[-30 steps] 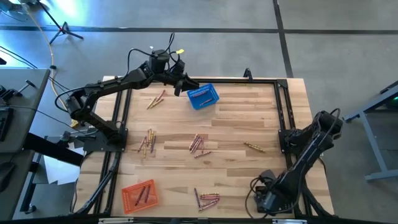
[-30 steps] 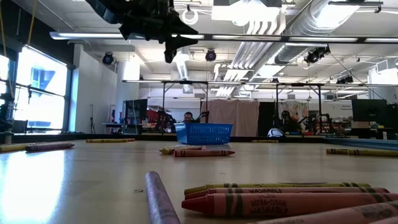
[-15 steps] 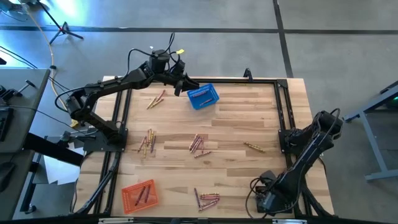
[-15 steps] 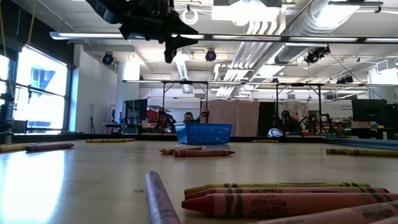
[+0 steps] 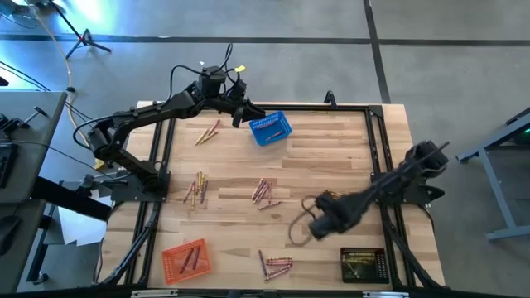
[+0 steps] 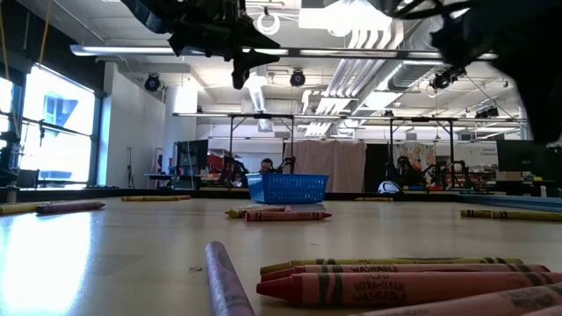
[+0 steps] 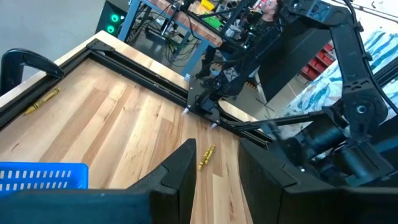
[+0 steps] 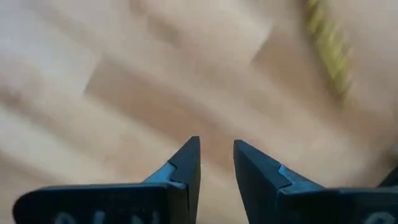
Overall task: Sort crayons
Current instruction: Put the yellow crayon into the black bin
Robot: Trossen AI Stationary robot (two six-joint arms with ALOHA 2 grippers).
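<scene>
Crayons lie loose on the wooden table in small groups: far left (image 5: 207, 132), left (image 5: 197, 189), middle (image 5: 263, 192) and near edge (image 5: 275, 265). A yellow one (image 5: 334, 196) lies beside my right gripper (image 5: 319, 220), which hangs open over bare wood, pointing down, nothing between its fingers (image 8: 216, 144). That yellow crayon (image 8: 329, 56) shows blurred ahead of it. My left gripper (image 5: 241, 116) hovers open and high beside the blue basket (image 5: 271, 128), holding nothing (image 7: 216, 163).
An orange basket (image 5: 185, 258) holding a few crayons stands near left. A black basket (image 5: 363, 265) with yellow crayons stands near right. A black metal frame (image 5: 377, 149) edges the table. Bare wood lies between the groups. Crayons lie close to the low camera (image 6: 395, 281).
My right arm has swung quickly from the near right corner, above the black basket, toward the table's middle, and now hangs beside the yellow crayon. The black basket it covered now shows. My left arm has kept still.
</scene>
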